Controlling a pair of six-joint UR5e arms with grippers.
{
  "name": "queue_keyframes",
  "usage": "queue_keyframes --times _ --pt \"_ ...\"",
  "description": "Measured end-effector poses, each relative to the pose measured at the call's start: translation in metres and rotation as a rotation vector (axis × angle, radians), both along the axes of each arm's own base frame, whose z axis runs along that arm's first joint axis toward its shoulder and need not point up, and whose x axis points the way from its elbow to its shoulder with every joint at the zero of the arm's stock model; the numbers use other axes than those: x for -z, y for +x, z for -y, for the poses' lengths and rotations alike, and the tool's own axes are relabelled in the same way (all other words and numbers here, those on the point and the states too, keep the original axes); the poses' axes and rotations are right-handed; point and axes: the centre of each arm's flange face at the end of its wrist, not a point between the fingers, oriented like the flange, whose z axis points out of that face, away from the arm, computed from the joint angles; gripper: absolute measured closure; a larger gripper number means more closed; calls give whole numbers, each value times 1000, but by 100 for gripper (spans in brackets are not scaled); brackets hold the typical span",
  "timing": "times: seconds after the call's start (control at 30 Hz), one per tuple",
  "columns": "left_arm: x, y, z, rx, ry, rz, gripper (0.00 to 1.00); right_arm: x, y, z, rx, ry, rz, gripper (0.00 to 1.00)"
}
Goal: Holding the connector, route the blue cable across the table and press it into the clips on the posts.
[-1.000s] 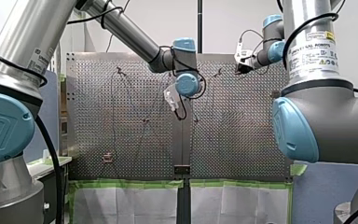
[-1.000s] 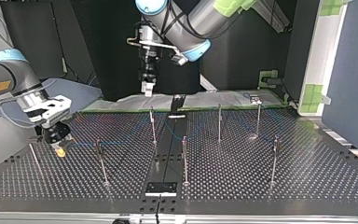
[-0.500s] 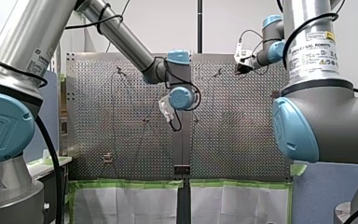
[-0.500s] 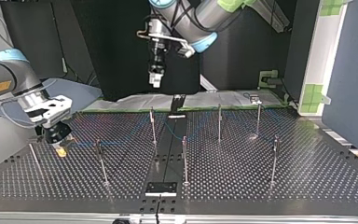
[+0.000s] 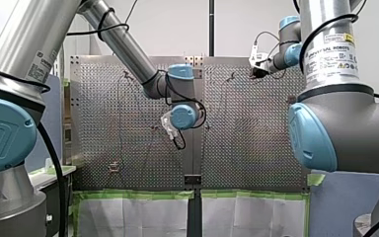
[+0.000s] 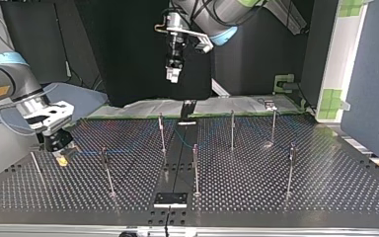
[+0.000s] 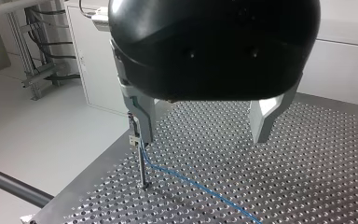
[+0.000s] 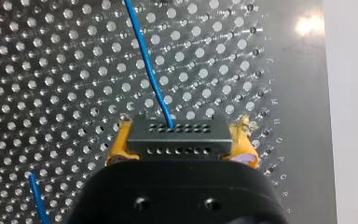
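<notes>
My right gripper is shut on the dark connector, which sits between its yellow pads. The blue cable leaves the connector and runs ahead over the perforated plate. In the top view this gripper is low over the table at the left, beside a thin post. My left gripper hangs high above the table's far edge, open and holding nothing. In the left wrist view its fingers stand wide apart; under one, a post carries a clip with the blue cable trailing from it.
Several thin upright posts stand spread over the perforated table. A dark centre strip runs across it with a small plate near the front edge. Green-taped white sheeting lies beyond the far edge.
My left arm has risen and drifted toward the top view's right, its gripper still open. My right gripper has barely shifted by the left post.
</notes>
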Motion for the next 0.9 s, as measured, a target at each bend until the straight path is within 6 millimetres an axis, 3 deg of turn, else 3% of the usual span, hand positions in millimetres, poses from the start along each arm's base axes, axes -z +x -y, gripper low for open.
queue_keyframes --times 0.9 --pt "59 -48 -50 0 0 0 0 0 -2 1 3 2 0 100"
